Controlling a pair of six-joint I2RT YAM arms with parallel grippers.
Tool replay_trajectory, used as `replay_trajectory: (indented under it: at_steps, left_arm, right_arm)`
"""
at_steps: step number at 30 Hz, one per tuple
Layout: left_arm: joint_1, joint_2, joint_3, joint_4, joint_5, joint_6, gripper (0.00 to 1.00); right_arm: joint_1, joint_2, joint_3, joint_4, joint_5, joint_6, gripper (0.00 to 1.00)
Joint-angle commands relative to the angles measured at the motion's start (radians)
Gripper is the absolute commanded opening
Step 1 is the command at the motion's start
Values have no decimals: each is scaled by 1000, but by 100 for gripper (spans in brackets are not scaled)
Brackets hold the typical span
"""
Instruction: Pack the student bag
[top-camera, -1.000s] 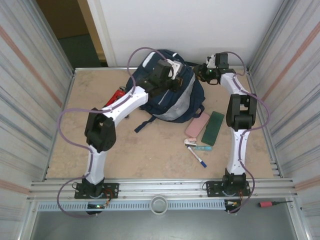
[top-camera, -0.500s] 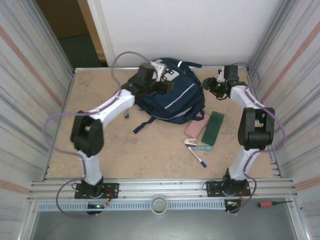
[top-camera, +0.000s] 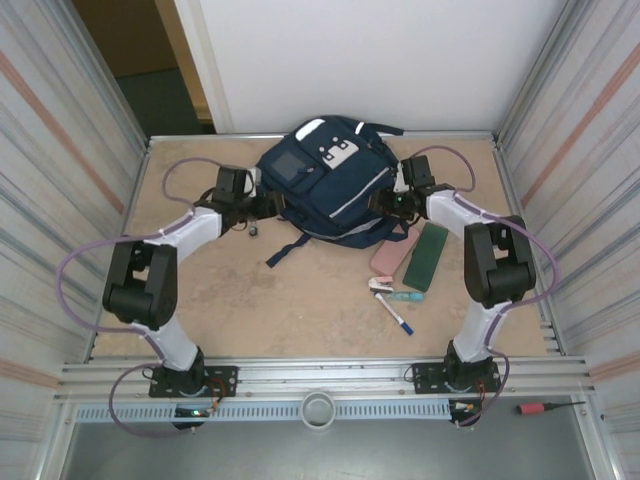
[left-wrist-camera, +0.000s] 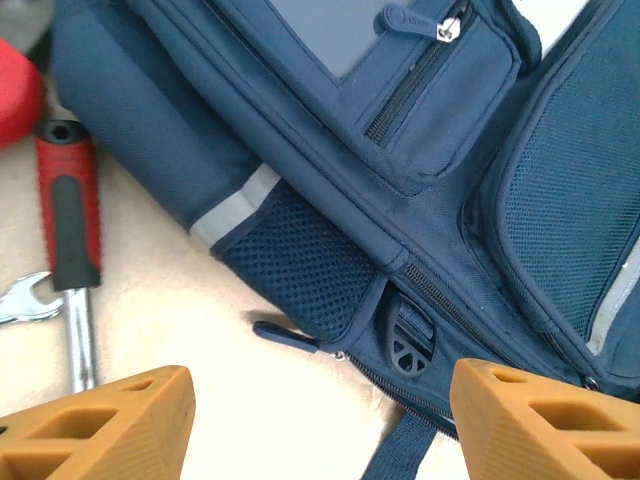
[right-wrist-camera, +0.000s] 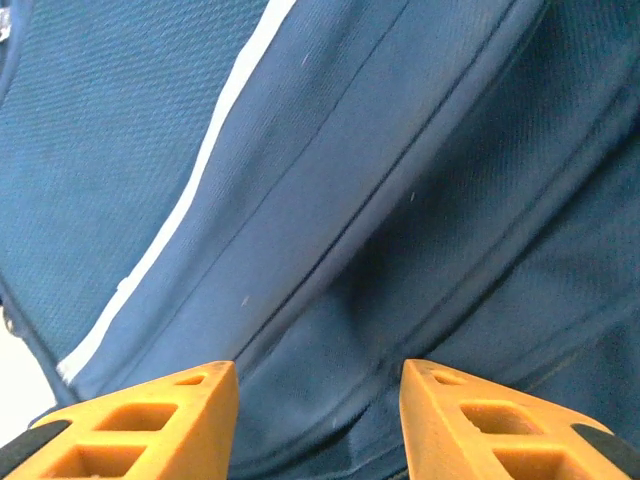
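The student bag (top-camera: 335, 190), a navy backpack with grey stripes and white patches, lies front pocket up at the back middle of the table. My left gripper (top-camera: 264, 204) is low at its left side, open, with bare table and a zip pull (left-wrist-camera: 287, 335) between its orange fingertips (left-wrist-camera: 105, 425). In the left wrist view the bag (left-wrist-camera: 330, 150) is just ahead, untouched. My right gripper (top-camera: 384, 203) is against the bag's right side. Its jaws stand apart, and navy fabric (right-wrist-camera: 330, 250) lies right in front of them.
A pink case (top-camera: 395, 252) and a green case (top-camera: 427, 257) lie right of the bag, with pens (top-camera: 397, 310) in front of them. A red-handled screwdriver (left-wrist-camera: 68, 215) lies on the table left of the bag. Metal walls close both sides.
The left gripper opened, let go of the bag's top and dropped to its left side. The bag settled flat, front up. The right gripper came from the back right corner to the bag's right side.
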Motion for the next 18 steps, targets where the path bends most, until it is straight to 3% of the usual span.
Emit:
replay_trajectory:
  at_steps: [1, 9, 18]
  left_arm:
    - [1, 50, 68, -22, 20, -12, 68]
    - [1, 165, 158, -58, 2, -13, 65]
    - [0, 279, 270, -98, 30, -15, 61]
  right_arm:
    - [-33, 73, 70, 33, 24, -29, 41]
    - [-98, 216, 242, 36, -22, -72, 35]
    - [-126, 237, 310, 13, -28, -106, 38]
